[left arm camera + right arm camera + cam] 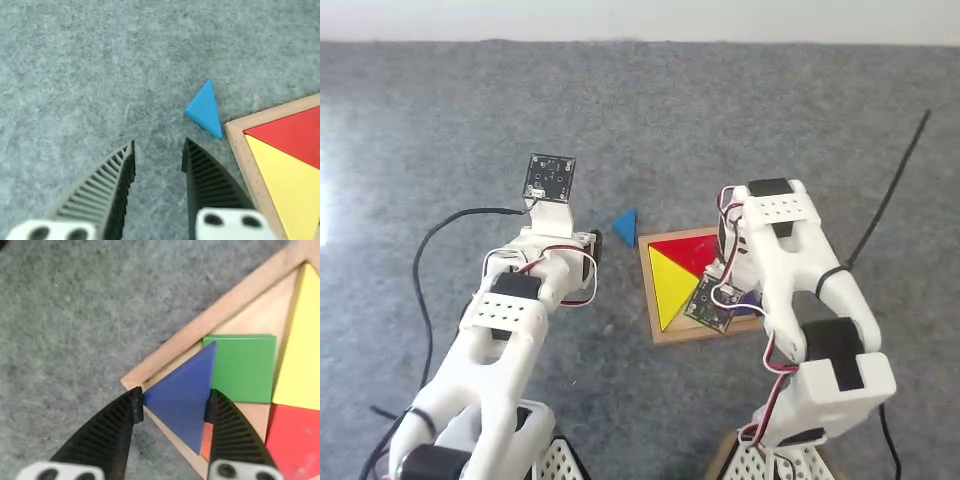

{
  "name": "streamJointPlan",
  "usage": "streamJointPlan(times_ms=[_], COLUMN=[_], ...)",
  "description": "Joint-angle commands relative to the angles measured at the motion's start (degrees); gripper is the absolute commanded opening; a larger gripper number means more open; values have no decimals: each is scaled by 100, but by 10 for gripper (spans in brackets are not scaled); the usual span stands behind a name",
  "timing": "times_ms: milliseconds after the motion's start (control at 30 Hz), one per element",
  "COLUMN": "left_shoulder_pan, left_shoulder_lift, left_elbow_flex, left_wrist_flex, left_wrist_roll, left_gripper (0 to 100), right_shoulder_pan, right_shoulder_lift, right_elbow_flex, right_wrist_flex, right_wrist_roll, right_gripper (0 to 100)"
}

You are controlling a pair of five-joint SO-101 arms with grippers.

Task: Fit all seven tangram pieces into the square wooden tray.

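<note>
Right wrist view: right tool [174,402] tight on dark blue triangle [182,390] over tray [225,302]; left tool [158,145] spread, empty.

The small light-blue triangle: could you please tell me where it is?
In the high view the light-blue triangle lies on the table beside the wooden tray's far corner on the left arm's side, ahead of the left pincer.

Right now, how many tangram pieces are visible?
6. Light blue triangle beside the tray; red triangle, yellow triangle and green square in it; dark blue triangle in the right tool; orange sliver by it. Others may be hidden.
</note>
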State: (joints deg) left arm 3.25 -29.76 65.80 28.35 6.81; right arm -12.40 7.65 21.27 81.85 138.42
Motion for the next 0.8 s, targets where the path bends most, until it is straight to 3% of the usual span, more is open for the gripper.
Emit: streamJointPlan(times_ms=[0,200,333,467,667,767], left_shoulder_pan=[-18,-18,-18,-18,-9,-9], left_shoulder_lift=[-264,-255,-255,-255,-255,-246], left_elbow_flex=[-180,-180,-180,-180,-180,-180], left_wrist_flex=[-105,-105,-105,-105,-105,-105], left_wrist_roll=[-53,-53,-53,-53,-53,-53], left_gripper=[154,154,154,154,155,155], right_shoulder_pan=[-48,-75,-40,22,180,286], right_shoulder_lift=[-409,-409,-409,-409,-479,-602], right_elbow_flex=[-26,0,0,9,-35,-220], right_wrist_flex=[-66,-66,-84,-470,-567,-752], right_wrist_roll=[97,211,176,-457,-554,-1345], right_gripper=[157,160,232,303,310,310])
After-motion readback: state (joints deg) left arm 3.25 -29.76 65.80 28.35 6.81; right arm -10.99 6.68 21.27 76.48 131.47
